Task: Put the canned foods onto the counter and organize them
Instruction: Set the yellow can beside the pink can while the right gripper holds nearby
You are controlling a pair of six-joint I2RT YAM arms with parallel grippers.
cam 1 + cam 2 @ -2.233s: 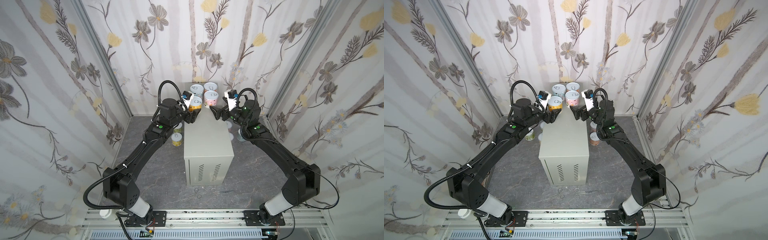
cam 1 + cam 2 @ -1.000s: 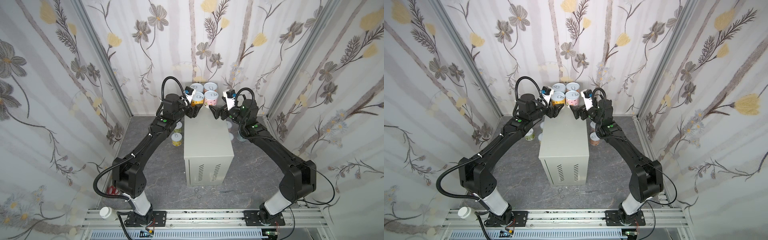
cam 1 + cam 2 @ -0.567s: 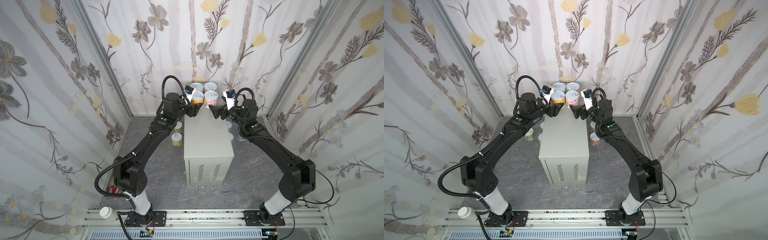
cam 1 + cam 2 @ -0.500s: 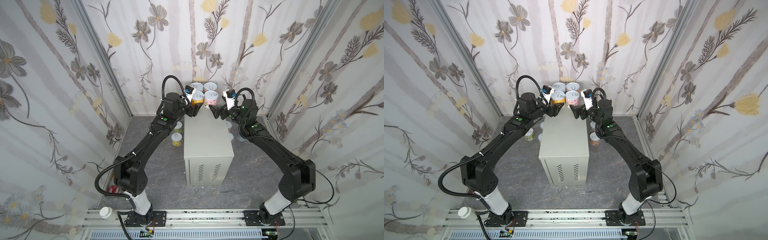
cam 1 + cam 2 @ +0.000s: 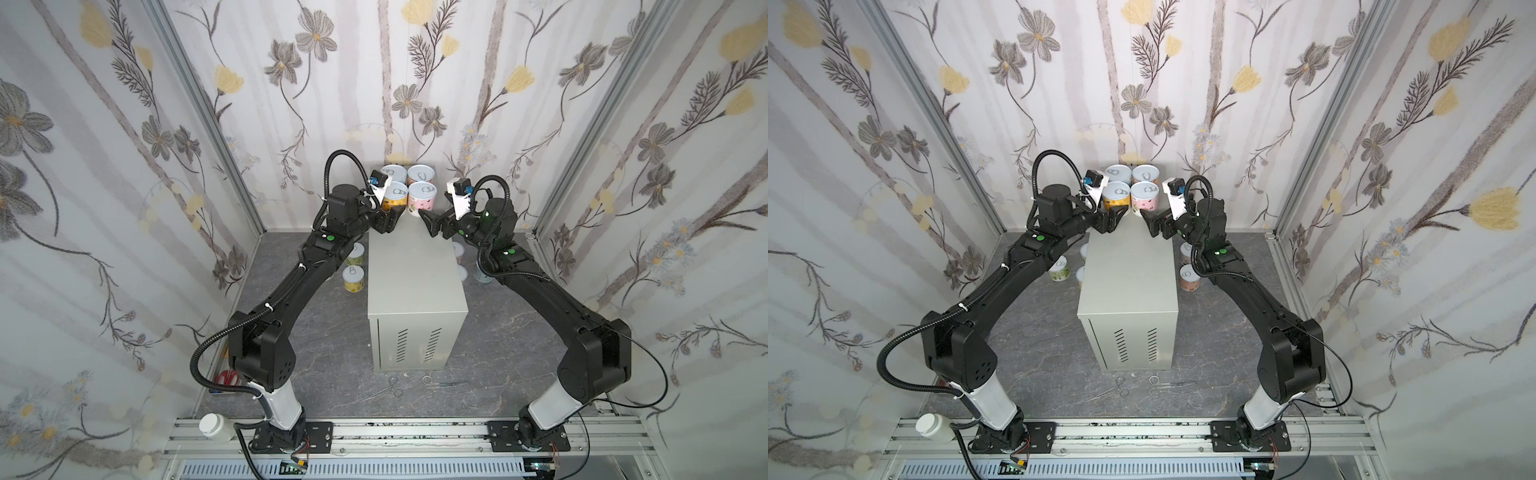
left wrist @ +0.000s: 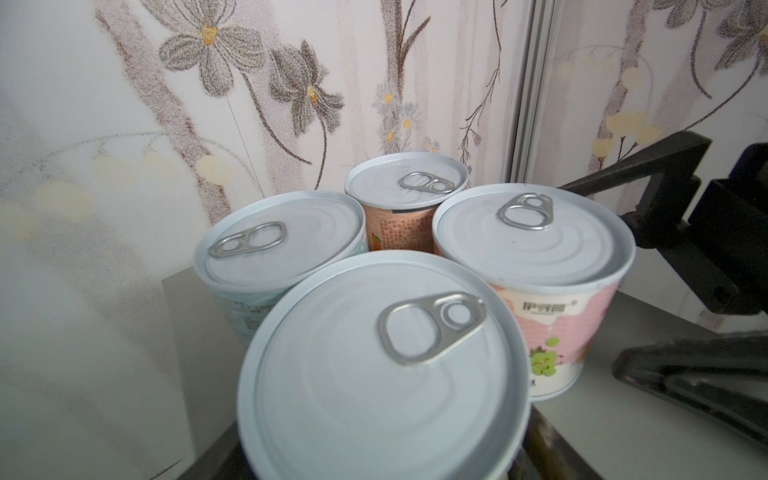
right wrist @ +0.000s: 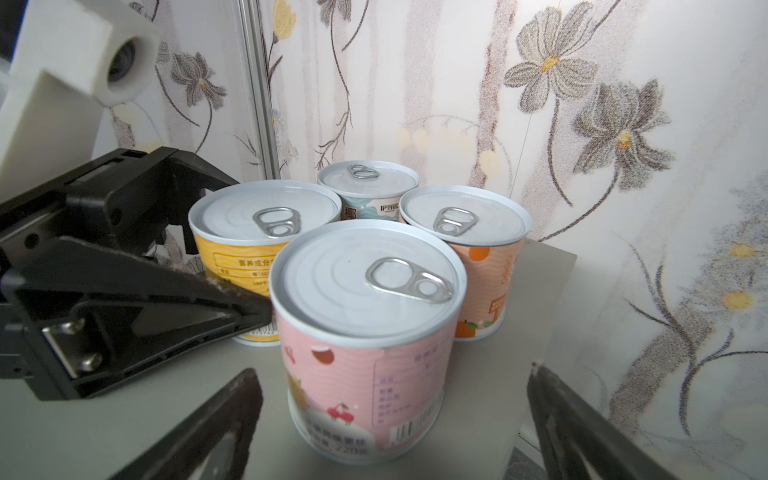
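Four canned foods stand in a square at the back of the counter (image 5: 415,266) (image 5: 1127,270): a light blue can (image 5: 394,172), an orange can (image 5: 420,172), a yellow can (image 5: 395,195) (image 7: 249,216) and a pink can (image 5: 422,195) (image 7: 365,299). My left gripper (image 5: 390,218) (image 5: 1111,220) is shut on the yellow can, which rests on the counter top. One of its fingers (image 7: 166,286) lies against the label, the other behind the can. My right gripper (image 5: 428,222) (image 7: 392,372) is open, its fingers wide on either side of the pink can without touching it.
More cans stand on the dark floor to the left (image 5: 354,278) and right (image 5: 1190,276) of the counter, partly hidden by the arms. Metal scissors (image 5: 390,390) lie on the floor in front of it. A white-capped bottle (image 5: 214,426) stands by the rail. Walls close in on three sides.
The left gripper has moved toward the back wall with the yellow can, which now stands beside the pink one. In the last half second it barely moves. The right arm holds still.
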